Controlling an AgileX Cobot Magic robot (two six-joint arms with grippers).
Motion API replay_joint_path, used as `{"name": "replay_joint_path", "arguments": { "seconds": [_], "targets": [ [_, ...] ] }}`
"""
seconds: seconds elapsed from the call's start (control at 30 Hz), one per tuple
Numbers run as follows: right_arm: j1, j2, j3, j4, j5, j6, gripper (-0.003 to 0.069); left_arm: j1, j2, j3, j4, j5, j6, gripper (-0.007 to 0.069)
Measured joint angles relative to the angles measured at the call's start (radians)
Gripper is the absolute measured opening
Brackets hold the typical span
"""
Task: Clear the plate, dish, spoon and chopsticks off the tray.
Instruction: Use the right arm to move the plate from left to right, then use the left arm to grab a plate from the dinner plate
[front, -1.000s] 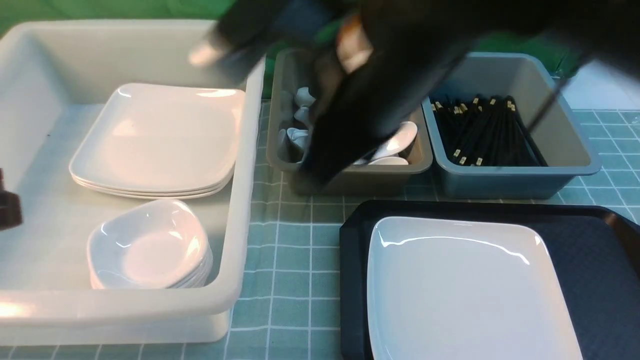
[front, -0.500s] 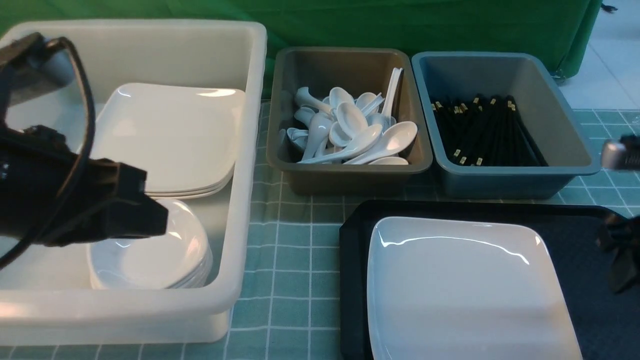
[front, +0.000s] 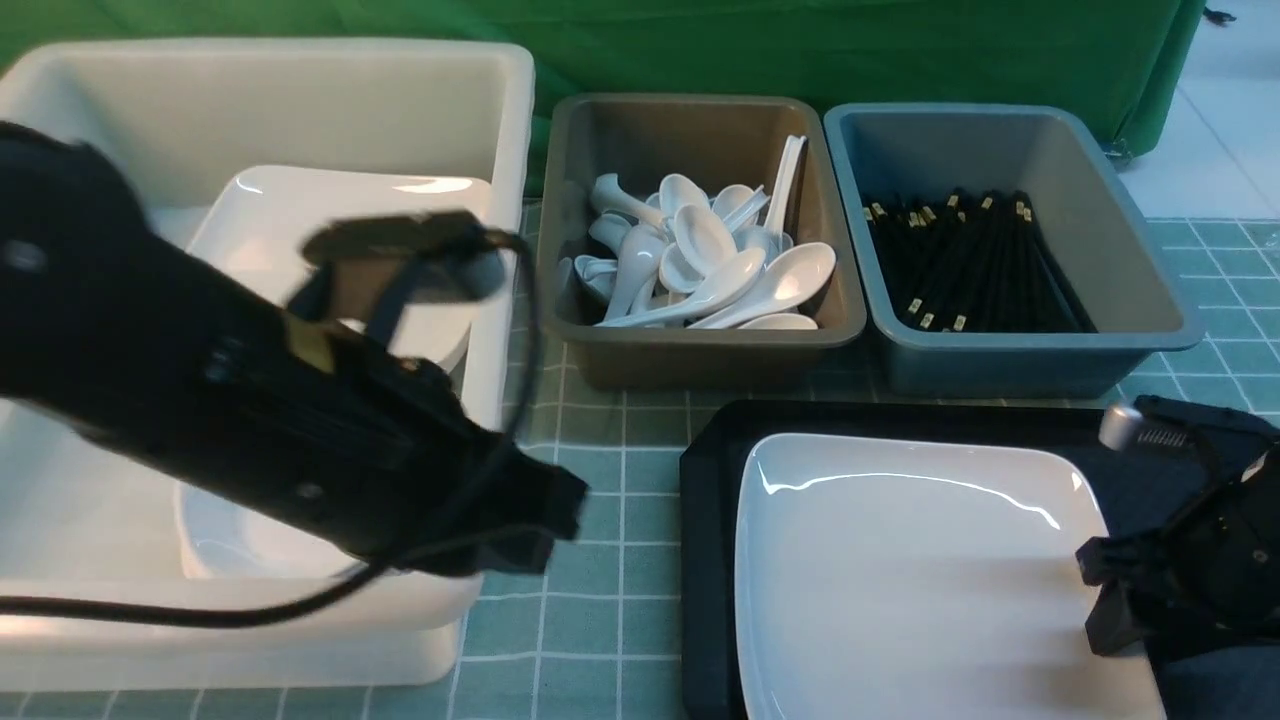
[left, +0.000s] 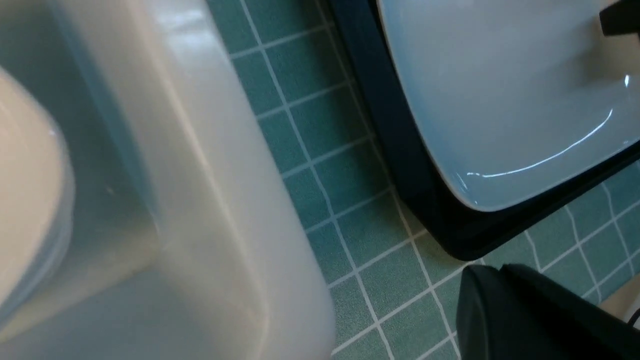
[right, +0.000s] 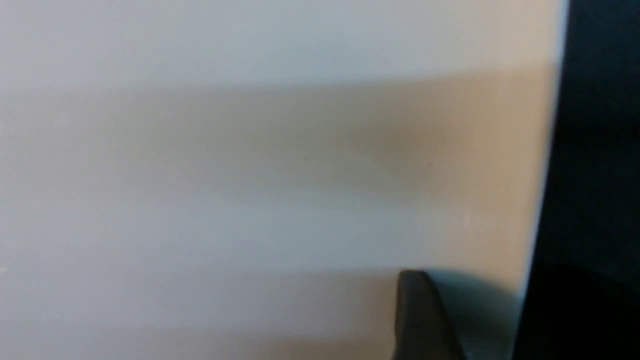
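Observation:
The white square plate (front: 920, 570) lies on the black tray (front: 705, 560); nothing else shows on the tray. My right gripper (front: 1100, 600) is low at the plate's right rim. In the right wrist view one fingertip (right: 417, 315) is over the plate (right: 250, 150) beside its edge, with the dark tray (right: 600, 125) past it; the jaws look apart. My left gripper (front: 555, 510) hangs over the white tub's near right corner, left of the tray, and looks shut and empty (left: 480, 300). The left wrist view also shows the plate (left: 500, 100) and a tray corner (left: 400, 165).
The big white tub (front: 500, 200) holds stacked square plates (front: 420, 220) and small dishes (front: 230, 540). Behind the tray, a brown tub (front: 690, 345) holds white spoons (front: 700, 260) and a blue-grey tub (front: 1040, 360) holds black chopsticks (front: 970, 260). Green cloth hangs behind.
My left arm swung right across the white tub to its near right corner. My right gripper moved right from over the spoon tub and down to the plate's right rim.

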Motion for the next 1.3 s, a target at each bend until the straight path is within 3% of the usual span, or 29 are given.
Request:
{"name": "replay_joint_path", "arguments": {
  "seconds": [0.1, 0.3, 0.53, 0.6, 0.63, 0.73, 0.77, 0.8, 0.87, 0.93, 1.1, 1.3],
  "targets": [
    [0.009, -0.004, -0.002, 0.018, -0.007, -0.022, 0.0146, -0.017, 0.045, 0.000, -0.013, -0.015, -0.006, 0.0001],
    [-0.048, -0.012, -0.013, -0.033, -0.010, 0.054, 0.0139, -0.035, 0.101, 0.000, -0.026, -0.036, 0.004, 0.0001],
    [-0.181, -0.014, -0.013, -0.113, 0.001, 0.176, 0.0136, -0.153, 0.139, 0.000, -0.026, -0.153, 0.004, 0.0001],
    [-0.190, -0.014, -0.013, -0.123, 0.021, 0.193, 0.0188, -0.196, 0.173, -0.002, -0.028, -0.209, 0.002, 0.0003],
    [-0.190, -0.014, -0.013, -0.125, 0.031, 0.195, 0.0250, -0.214, 0.194, -0.006, -0.028, -0.245, 0.001, 0.0009],
    [-0.190, -0.014, -0.024, -0.129, 0.091, 0.181, 0.0542, -0.248, 0.263, -0.046, -0.028, -0.280, 0.003, 0.0061],
    [-0.190, -0.014, -0.028, -0.130, 0.101, 0.174, 0.0568, -0.252, 0.268, -0.049, -0.028, -0.282, 0.004, 0.0066],
    [-0.190, -0.021, -0.038, -0.131, 0.133, 0.156, 0.0624, -0.260, 0.296, -0.072, -0.029, -0.288, 0.005, 0.0104],
    [-0.187, -0.059, -0.049, -0.134, 0.176, 0.131, 0.0669, -0.273, 0.352, -0.115, -0.031, -0.300, 0.005, 0.0211],
    [-0.176, -0.120, -0.050, -0.135, 0.194, 0.127, 0.0662, -0.274, 0.407, -0.155, -0.043, -0.308, 0.005, 0.0318],
    [-0.140, -0.354, -0.051, -0.136, 0.184, 0.124, 0.0562, -0.274, 0.544, -0.255, -0.065, -0.315, 0.005, 0.0523],
    [-0.105, -0.599, -0.051, -0.135, 0.118, 0.124, 0.0537, -0.274, 0.704, -0.366, -0.090, -0.312, -0.022, 0.0571]
  ]
}}
